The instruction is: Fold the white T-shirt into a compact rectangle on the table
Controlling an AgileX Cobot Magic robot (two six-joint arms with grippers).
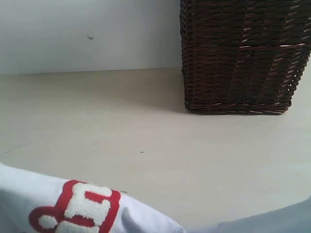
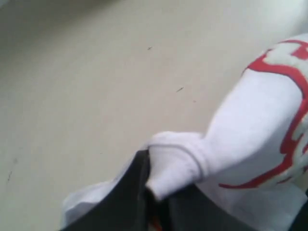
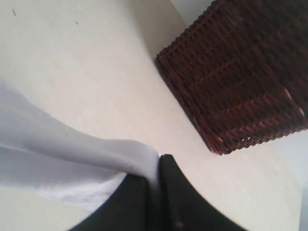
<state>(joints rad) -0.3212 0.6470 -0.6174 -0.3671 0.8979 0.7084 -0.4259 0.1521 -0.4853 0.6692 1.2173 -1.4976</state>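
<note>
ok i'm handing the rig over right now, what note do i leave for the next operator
Left gripper: shut on a bunched edge of the white T-shirt.
Right gripper: shut on a plain stretch of the same shirt, lifted off the table.
The red-outlined lettering faces up near the left arm. The wicker basket stands far right, apart from the shirt.
Done: both grips taken.
Left: no finished rectangle shows; probably carry the fold over, lay it flat, release.
</note>
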